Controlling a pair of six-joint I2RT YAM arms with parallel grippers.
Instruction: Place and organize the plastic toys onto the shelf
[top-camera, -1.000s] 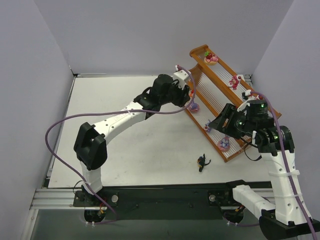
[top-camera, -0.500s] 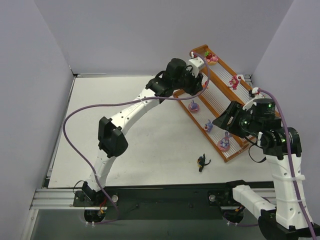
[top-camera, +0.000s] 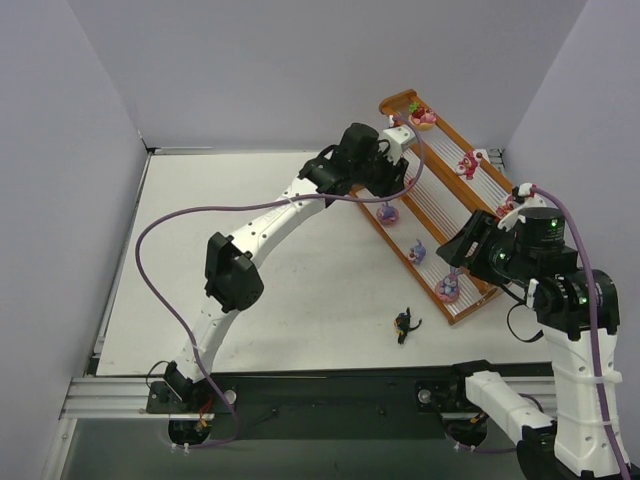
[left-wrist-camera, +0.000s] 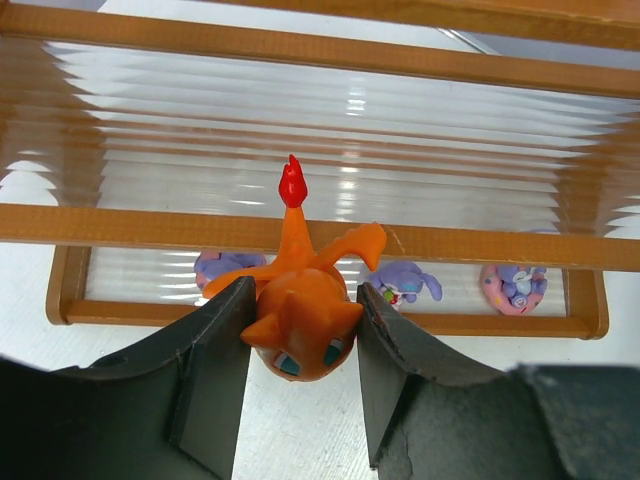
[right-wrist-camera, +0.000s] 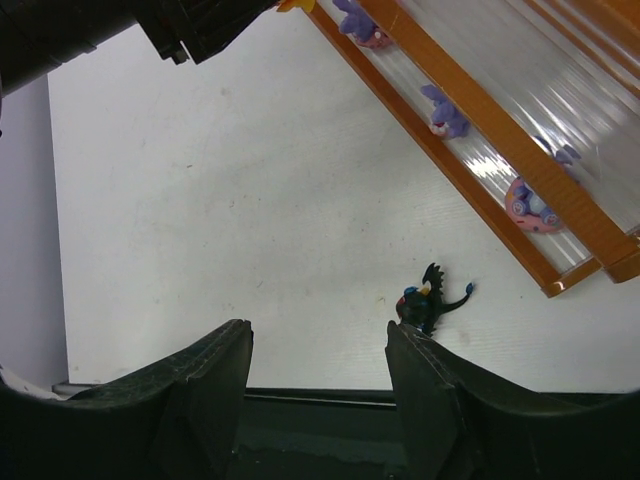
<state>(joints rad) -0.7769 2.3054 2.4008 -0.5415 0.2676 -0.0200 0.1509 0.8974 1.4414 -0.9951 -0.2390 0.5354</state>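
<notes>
The orange-brown stepped shelf (top-camera: 437, 202) stands at the far right. My left gripper (top-camera: 399, 178) is shut on the orange toy (left-wrist-camera: 300, 312), held head-down just in front of the middle tier's rim (left-wrist-camera: 120, 225). Three purple toys (top-camera: 387, 212) (top-camera: 418, 252) (top-camera: 448, 288) sit on the bottom tier. Pink-red toys (top-camera: 422, 116) (top-camera: 468, 163) sit on the top tier. The black winged toy (top-camera: 404, 324) lies on the table in front of the shelf. My right gripper (top-camera: 457, 247) is open and empty, high above the table; the black toy (right-wrist-camera: 428, 300) shows by its right finger.
The purple cable (top-camera: 160, 225) loops off the left arm over the table's left half. White walls close in the left, back and right. The black rail (top-camera: 330, 390) runs along the near edge. The shelf's near corner (right-wrist-camera: 560, 290) is close to the black toy.
My left arm has moved slightly right at about the same height with the orange toy. My right gripper has drawn back right, away from the bottom tier.
</notes>
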